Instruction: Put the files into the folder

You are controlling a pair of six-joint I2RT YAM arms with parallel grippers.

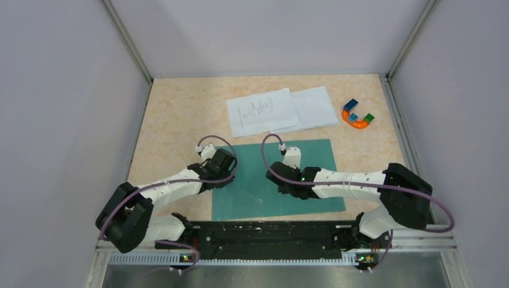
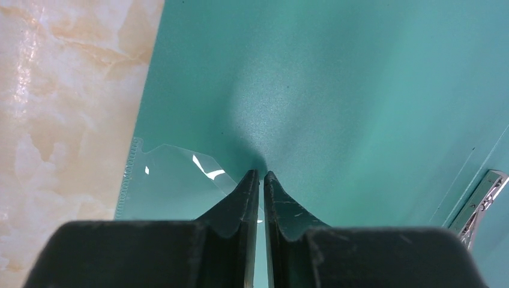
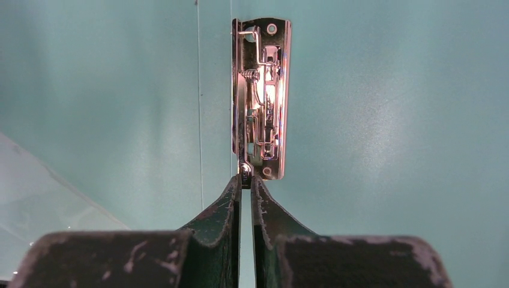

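Note:
The teal folder (image 1: pixel 258 198) lies open and flat near the table's front. Its metal clip (image 3: pixel 262 96) sits at the spine and also shows in the left wrist view (image 2: pixel 480 204). My right gripper (image 3: pixel 246 177) is shut on the clip's lever end; in the top view it (image 1: pixel 282 180) is over the folder's middle. My left gripper (image 2: pixel 258 174) is shut, its tips pressed down on the folder's left inner cover (image 2: pixel 336 90) beside a clear pocket (image 2: pixel 168 186); in the top view it (image 1: pixel 225 175) is at the folder's left edge. The two files lie behind the folder, overlapping: the printed sheet (image 1: pixel 261 112) and the nearly blank sheet (image 1: pixel 315 108).
A small multicoloured horseshoe toy (image 1: pixel 358 115) lies at the back right beside the blank sheet. Grey walls close in the beige table (image 1: pixel 174 120) on the left, back and right. The arms' base rail (image 1: pixel 264 237) runs along the near edge.

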